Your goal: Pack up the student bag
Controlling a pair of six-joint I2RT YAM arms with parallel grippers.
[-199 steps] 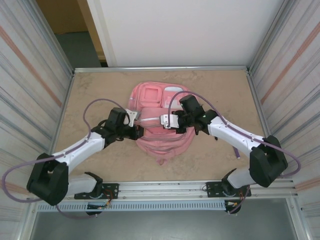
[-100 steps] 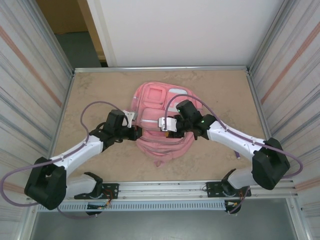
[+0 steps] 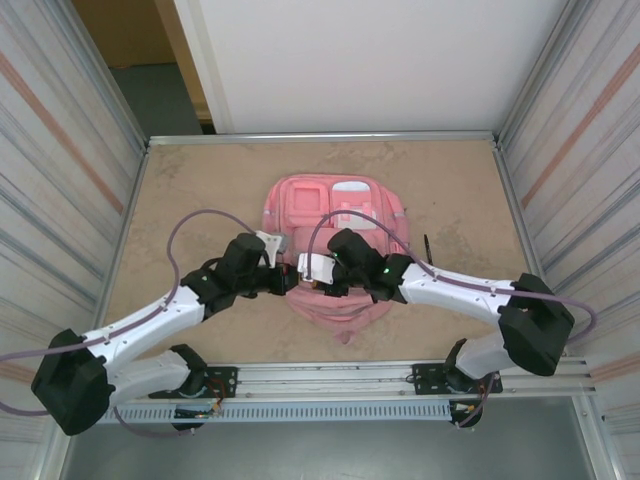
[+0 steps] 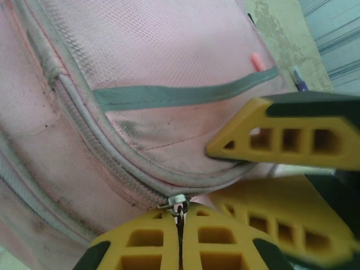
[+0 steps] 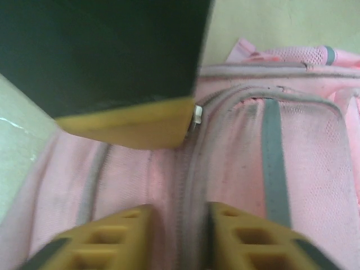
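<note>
- Student bag (image 3: 300, 200) is laid flat at table (image 3: 200, 180) centre
- Left gripper (image 4: 180, 214) is clamped on the metal zip pull (image 4: 179, 203)
- Right gripper (image 5: 179, 212) is set narrowly apart astride the zip (image 5: 188, 169); hold cannot be told

The student bag (image 3: 345, 205) lies flat at the middle of the table (image 3: 200, 180), one end toward the arm bases. Both grippers meet over that near end. The left gripper (image 3: 287, 278) comes in from the left with the zipper pull (image 4: 179, 206) between its tips. The right gripper (image 3: 303, 268) sits just beside it on the right, its fingers (image 5: 132, 239) either side of the zipper seam (image 5: 188, 185).
</note>
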